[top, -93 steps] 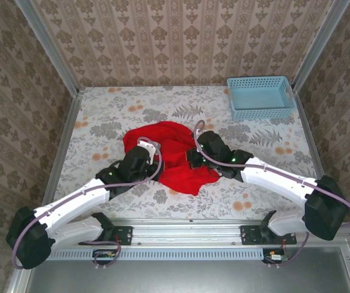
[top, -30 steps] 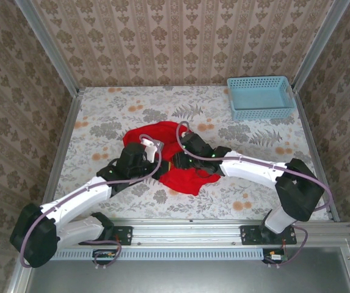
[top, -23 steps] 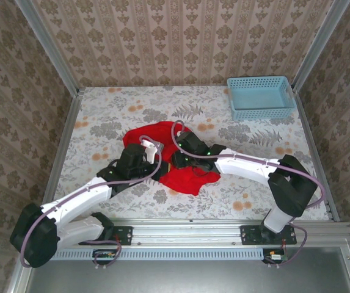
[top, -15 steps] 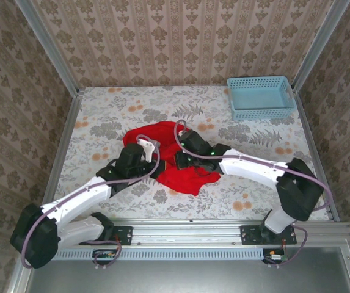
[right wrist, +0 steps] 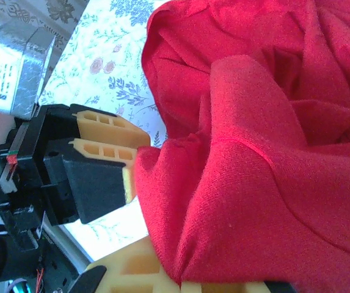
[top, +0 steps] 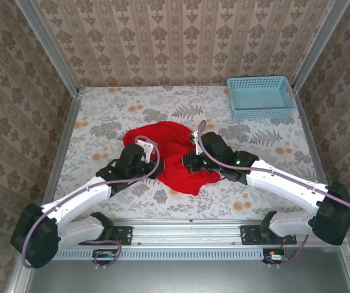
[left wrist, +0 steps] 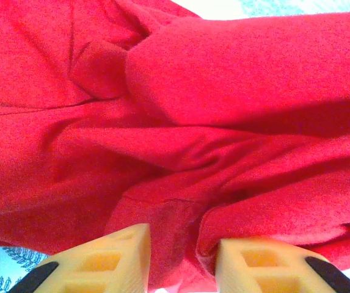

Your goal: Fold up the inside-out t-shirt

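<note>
The inside-out t-shirt (top: pixel 172 141) is a crumpled bright red heap in the middle of the table, between the two arms. My left gripper (top: pixel 156 163) is at its left edge; in the left wrist view (left wrist: pixel 184 268) the yellow fingers (left wrist: pixel 116 259) stand apart with a loose fold of the t-shirt (left wrist: pixel 223 91) lying between them, not squeezed. My right gripper (top: pixel 190 162) is at the heap's near right side, shut on a bunched fold of the t-shirt (right wrist: pixel 272 152) that rises from its jaws (right wrist: pixel 193 284). The left gripper (right wrist: pixel 123 152) faces it, its tips touching the cloth.
A light-blue plastic basket (top: pixel 261 97) stands at the far right corner. The flowered table cover (top: pixel 113 116) lies bare to the left, behind and to the right of the heap. Metal rails and patterned walls close the table in.
The left jaws have parted and let go of the cloth. The right gripper has shut on a fold and drawn back to the right with it.
</note>
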{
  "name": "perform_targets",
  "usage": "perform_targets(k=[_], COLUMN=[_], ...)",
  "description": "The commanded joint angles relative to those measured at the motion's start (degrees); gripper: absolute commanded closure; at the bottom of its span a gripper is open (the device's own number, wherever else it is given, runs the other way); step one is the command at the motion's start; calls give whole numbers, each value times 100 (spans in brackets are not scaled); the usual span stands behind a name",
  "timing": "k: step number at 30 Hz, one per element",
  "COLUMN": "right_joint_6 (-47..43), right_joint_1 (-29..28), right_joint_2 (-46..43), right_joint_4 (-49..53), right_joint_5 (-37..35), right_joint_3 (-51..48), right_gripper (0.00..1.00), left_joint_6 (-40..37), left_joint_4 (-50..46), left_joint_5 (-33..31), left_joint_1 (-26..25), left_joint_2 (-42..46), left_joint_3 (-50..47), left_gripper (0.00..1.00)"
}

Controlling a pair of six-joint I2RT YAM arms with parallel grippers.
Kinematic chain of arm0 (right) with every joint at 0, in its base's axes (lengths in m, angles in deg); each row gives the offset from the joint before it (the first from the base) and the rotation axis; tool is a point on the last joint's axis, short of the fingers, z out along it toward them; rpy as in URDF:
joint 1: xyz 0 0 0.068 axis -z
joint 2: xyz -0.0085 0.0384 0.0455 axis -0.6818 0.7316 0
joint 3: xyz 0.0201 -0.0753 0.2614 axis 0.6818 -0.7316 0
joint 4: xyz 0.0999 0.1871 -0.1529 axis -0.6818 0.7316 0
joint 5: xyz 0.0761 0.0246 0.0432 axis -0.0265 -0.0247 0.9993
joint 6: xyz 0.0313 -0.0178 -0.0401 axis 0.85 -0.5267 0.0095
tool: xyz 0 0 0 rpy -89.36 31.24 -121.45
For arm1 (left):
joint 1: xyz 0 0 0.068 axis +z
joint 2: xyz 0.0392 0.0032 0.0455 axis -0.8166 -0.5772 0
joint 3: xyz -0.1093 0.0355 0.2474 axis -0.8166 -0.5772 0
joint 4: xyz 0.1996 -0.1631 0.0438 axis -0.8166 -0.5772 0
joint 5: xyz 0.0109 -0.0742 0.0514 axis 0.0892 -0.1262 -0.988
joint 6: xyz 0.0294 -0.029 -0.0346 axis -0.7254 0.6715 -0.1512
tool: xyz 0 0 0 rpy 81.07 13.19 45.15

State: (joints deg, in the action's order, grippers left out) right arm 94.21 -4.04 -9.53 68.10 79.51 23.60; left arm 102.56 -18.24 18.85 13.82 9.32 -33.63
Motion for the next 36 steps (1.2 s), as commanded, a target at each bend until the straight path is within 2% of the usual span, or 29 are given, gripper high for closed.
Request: perform_targets(k=[1,4,9,12,17,19,20,22,24,26,32,36], right_joint_6=[87,91,153,-32,-121,-167,-199,-240,-277,-291,-196,-12], right_joint_1=[-15,6,-7,-196,-359,-403,-403,-397,-402,-396,-390,-275], right_joint_2=[35,282,402,182,54,46,18,-70,-198,-322,-614,-682], right_joint_4=[-110,103,-294,-654,-861,-856,-856,-816,-691,-640,-973,-1115], right_joint_5=[3,-303,84,49,169,239,282,294,241,224,231,158], right_joint_3=[83,230,264,128,43,23,1,-65,-123,-191,-533,-634], right_gripper=[100,100,100,100,100,100,100,100,100,100,100,100], left_joint_6=[-304,-461,-690,-737,-656,-500,-404,-274,-157,-160,-298,-318], left_joint_4=[-216,-169,-253,-238,-176,-350,-409,-288,-73,28,-14,87], left_joint_5=[-393,-622,-1034,-1079,-1243,-1617,-1755,-1609,-1161,-1022,-856,-707], left_joint_1=[-282,-710,-1157,-1253,-1242,-1180,-1109,-844,-453,-286,-249,-372], left_joint_2=[425,656,518,384,78,-57,-82,-56,-96,-233,-876,-1086], left_joint_3=[28,48,247,313,373,478,478,363,228,184,373,354], left_gripper=[67,65,64,58,55,56,60,62,64,66,66,58])
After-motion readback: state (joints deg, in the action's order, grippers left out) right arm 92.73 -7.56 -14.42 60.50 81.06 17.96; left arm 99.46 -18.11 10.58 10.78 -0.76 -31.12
